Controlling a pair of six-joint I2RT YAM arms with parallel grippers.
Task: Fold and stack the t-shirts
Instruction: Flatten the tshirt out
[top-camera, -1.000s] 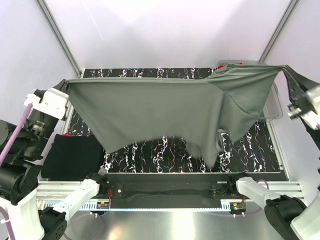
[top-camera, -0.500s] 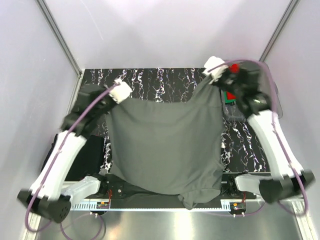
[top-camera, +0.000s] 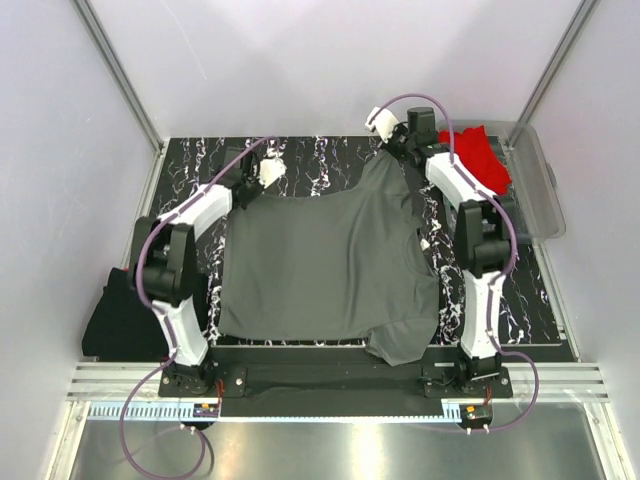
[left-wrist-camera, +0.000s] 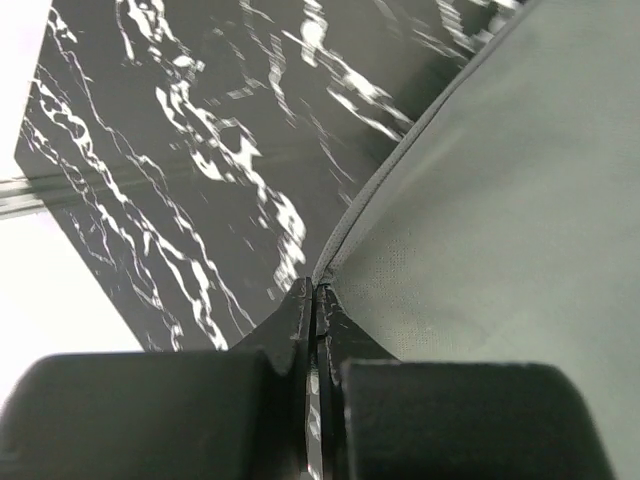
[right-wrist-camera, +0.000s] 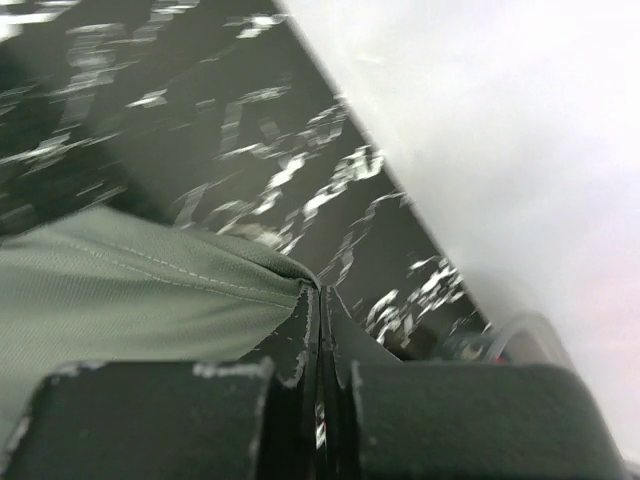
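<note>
A dark grey t-shirt (top-camera: 325, 265) is being lowered onto the black marbled table (top-camera: 320, 160), its near hem hanging over the front edge. My left gripper (top-camera: 253, 188) is shut on the shirt's far left edge, as the left wrist view shows (left-wrist-camera: 315, 290) with the cloth (left-wrist-camera: 500, 200) running out from the jaws. My right gripper (top-camera: 386, 152) is shut on the shirt's far right corner (right-wrist-camera: 320, 292), with the cloth (right-wrist-camera: 130, 300) bunched at the fingertips. A red t-shirt (top-camera: 478, 158) lies in the tub. A black t-shirt (top-camera: 125, 315) lies folded at the left.
A clear plastic tub (top-camera: 543, 195) stands at the back right, by the right wall. Metal frame posts and white walls enclose the table on three sides. Both arms stretch from the near edge along the grey shirt's two sides.
The grey shirt hung stretched in the air between the raised grippers. Both arms have swung forward and down to the far side and are laying it down on the table.
</note>
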